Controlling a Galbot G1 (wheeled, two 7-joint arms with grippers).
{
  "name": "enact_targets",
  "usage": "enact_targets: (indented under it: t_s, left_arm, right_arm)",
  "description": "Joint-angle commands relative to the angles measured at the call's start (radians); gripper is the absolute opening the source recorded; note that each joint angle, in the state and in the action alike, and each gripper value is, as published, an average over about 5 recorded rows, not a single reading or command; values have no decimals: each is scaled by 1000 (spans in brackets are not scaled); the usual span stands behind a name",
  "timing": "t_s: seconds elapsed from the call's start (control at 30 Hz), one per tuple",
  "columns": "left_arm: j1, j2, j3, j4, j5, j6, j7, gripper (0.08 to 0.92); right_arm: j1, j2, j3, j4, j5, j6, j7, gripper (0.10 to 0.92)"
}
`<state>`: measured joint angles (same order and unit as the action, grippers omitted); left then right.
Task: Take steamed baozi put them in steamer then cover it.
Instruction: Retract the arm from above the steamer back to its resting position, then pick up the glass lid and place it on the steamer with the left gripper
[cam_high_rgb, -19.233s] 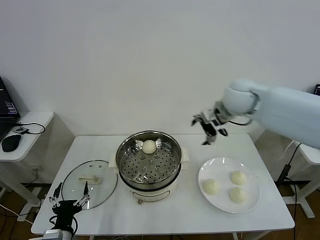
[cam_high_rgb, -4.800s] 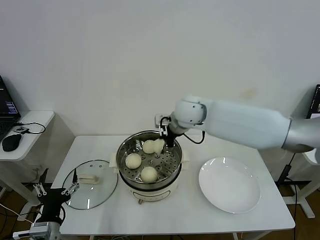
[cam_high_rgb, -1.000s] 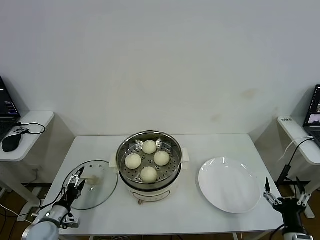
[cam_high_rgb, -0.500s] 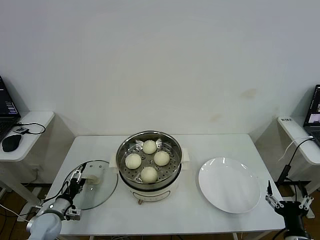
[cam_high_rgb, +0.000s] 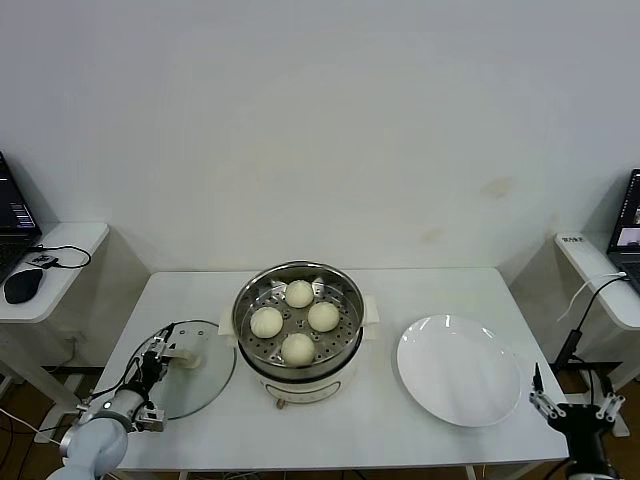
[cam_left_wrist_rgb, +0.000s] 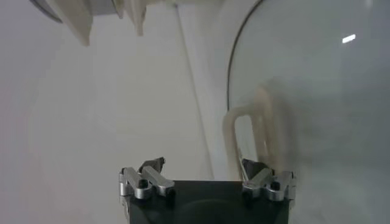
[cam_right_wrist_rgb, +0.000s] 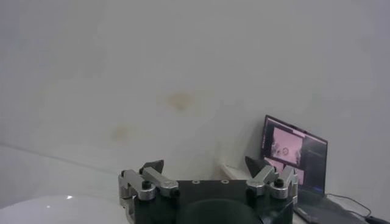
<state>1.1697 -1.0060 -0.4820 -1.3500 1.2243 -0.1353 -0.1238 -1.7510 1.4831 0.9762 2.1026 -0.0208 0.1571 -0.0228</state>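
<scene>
Four baozi sit on the perforated tray inside the steamer, which stands uncovered mid-table. Left of the steamer lies the glass lid; the left gripper is at the lid's white handle, fingers apart either side, seemingly not yet clamped. Right of the steamer sits a plate. Beyond it, off the table's corner, the right gripper hangs open, partly cut off.

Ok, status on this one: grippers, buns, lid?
Left gripper at glass lid handle, not lifted. Right gripper parked, open. Four baozi in steamer. Nothing blocking.
</scene>
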Motion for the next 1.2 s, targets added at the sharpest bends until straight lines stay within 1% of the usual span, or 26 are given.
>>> enact_targets:
  t_s: [0.03,0.17,0.37,0.47,0.53,0.6,0.77,0.93,1.1,1.2]
  left_arm:
    - [-24,-9,4,47,1,-11,-7,627]
    - [-23,-18,1,58,-5,-28,-19,515]
    - [-4,-29,-14,45,-25,-57,-64,342]
    - [21,-28,-26,1,-44,-60,-84,255]
    - [53,-26,-41,-55,-60,-50,-86,196]
    - [94,-23,-62,-126,-80,-29,-75,160]
    - [206,-32,-156,-296,-113,36,-31,148]
    - [312,-34,-279,-482,-179,143,35,148]
    - [382,-28,-375,-626,-255,230,92,148]
    - [401,-14,-401,-702,-308,277,111,148]
  right_arm:
    - [4,0,-5,-7,-1,2,-3,823]
    - [10,1,-12,-10,-1,6,-3,823]
    - [10,-3,-21,-8,-2,10,-4,823]
    - [10,-9,-27,-8,-3,11,-4,823]
    - [11,-13,-33,-9,-8,14,-5,823]
    - [13,-18,-41,-10,-13,16,-5,823]
    - [17,-32,-60,-3,-19,16,-6,823]
    - [18,-38,-78,0,-24,18,-7,823]
    - [21,-41,-97,-3,-27,21,-7,823]
    - [23,-41,-108,-4,-30,21,-7,823]
